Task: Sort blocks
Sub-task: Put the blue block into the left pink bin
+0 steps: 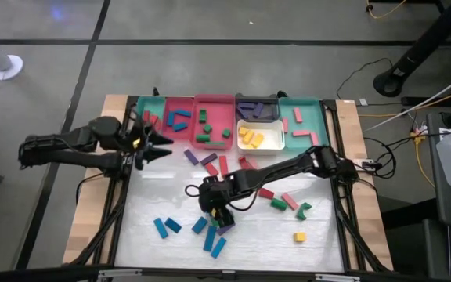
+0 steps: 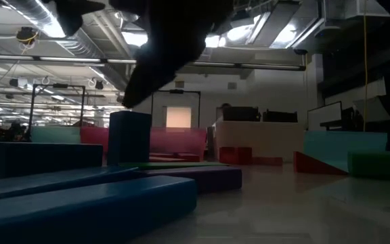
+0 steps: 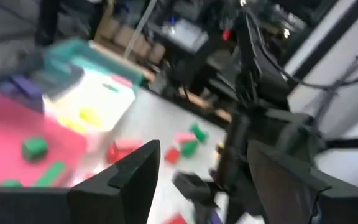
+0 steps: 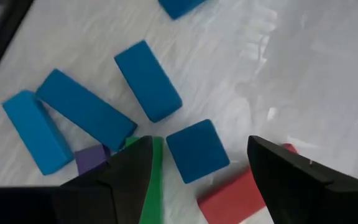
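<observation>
Loose blocks lie flat on the white table top: blue bars [image 1: 167, 225] near the front, red, pink and green ones [image 1: 280, 202] to the right, and a yellow one [image 1: 299, 236]. My right gripper [image 1: 214, 211] hangs open over the blue cluster. In the right wrist view its fingers stand on either side of a square blue block [image 4: 197, 150], apart from it, with a green bar [image 4: 151, 180] and a red block [image 4: 229, 196] beside the fingers. That blue block [image 2: 128, 139] stands upright in the low view. My left gripper [image 1: 156, 146] hovers open and empty by the trays' left end.
A row of trays lines the far edge: a teal tray [image 1: 149, 106], a pink tray [image 1: 180, 103] with blue blocks, a pink tray [image 1: 214, 100] with green ones, a black tray [image 1: 257, 100], a white tray [image 1: 275, 141] with yellow ones, and a second teal tray [image 1: 308, 106]. Purple and red blocks [image 1: 210, 160] lie mid-table.
</observation>
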